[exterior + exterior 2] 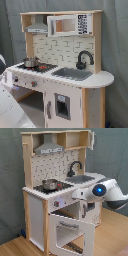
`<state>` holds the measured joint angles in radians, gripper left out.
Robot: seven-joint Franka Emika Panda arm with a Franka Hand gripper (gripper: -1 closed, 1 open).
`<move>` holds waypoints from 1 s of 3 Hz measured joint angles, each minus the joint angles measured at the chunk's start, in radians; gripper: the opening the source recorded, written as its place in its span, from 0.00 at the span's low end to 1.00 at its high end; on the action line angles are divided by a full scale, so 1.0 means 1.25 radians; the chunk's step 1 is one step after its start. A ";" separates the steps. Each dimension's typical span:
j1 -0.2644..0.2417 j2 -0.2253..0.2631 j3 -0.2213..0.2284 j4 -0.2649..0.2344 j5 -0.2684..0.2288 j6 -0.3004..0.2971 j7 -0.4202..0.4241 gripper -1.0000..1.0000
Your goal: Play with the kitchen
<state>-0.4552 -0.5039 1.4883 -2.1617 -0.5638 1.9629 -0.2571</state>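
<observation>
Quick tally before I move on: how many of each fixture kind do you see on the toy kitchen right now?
Grey range hood: 1
Black curved faucet: 1
Grey sink basin: 1
Small metal pot on the stovetop: 1
White microwave-style upper cabinet: 1
White oven door, open: 1
Total: 6

Small pot (31,62) on kitchen (65,75) stovetop

Grey curtain backdrop (116,60) hangs behind the setup in both exterior views, in vertical folds. It spans the frame behind the toy unit. Wooden floor (15,247) shows in the second exterior view, pale brown planks, bare along the lower left corner and the lower right edge.
</observation>
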 joint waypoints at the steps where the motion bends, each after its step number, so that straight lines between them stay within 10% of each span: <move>1: 0.032 -0.027 0.001 -0.001 -0.072 -0.038 0.023 1.00; 3: 0.042 -0.116 0.016 -0.026 -0.202 -0.055 0.057 1.00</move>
<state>-0.4030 -0.6493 1.5077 -2.1936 -0.8163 1.8947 -0.1863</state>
